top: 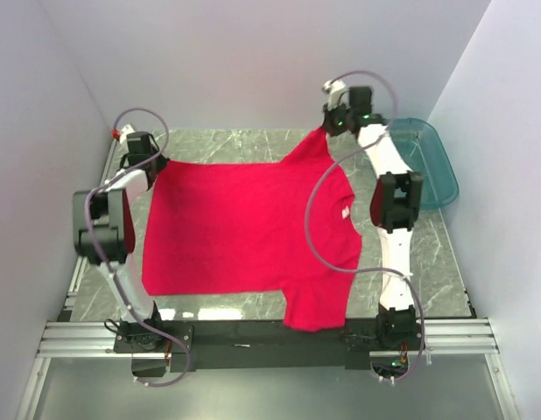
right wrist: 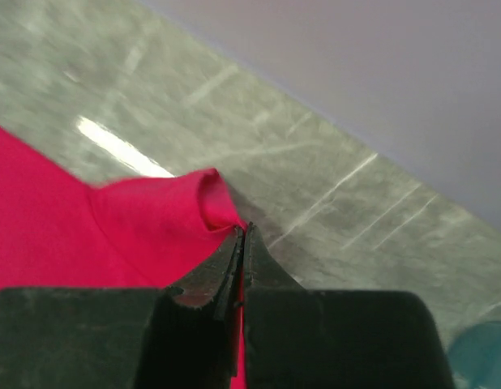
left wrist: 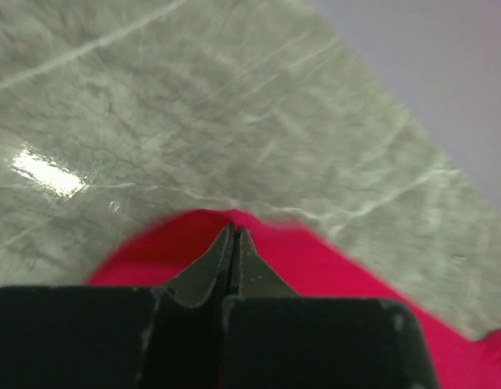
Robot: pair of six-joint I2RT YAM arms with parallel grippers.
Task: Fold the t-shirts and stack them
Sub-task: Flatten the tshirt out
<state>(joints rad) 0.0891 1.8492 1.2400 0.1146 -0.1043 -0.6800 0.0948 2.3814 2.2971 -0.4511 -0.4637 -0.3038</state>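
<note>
Early stage, by the look: shirt spread open across the desk, hem at 9 o'clock, collar at 3, unfolded, nothing stacked; every fold left to do. Left claw pinched fully shut on the hem corner at 10 o'clock; right claw likewise shut tight on bunched sleeve cloth at 1 o'clock.

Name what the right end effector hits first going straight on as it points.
The right end effector pinches the red t-shirt; beyond that fold, likely the marble tabletop, though depth is unclear.
</note>
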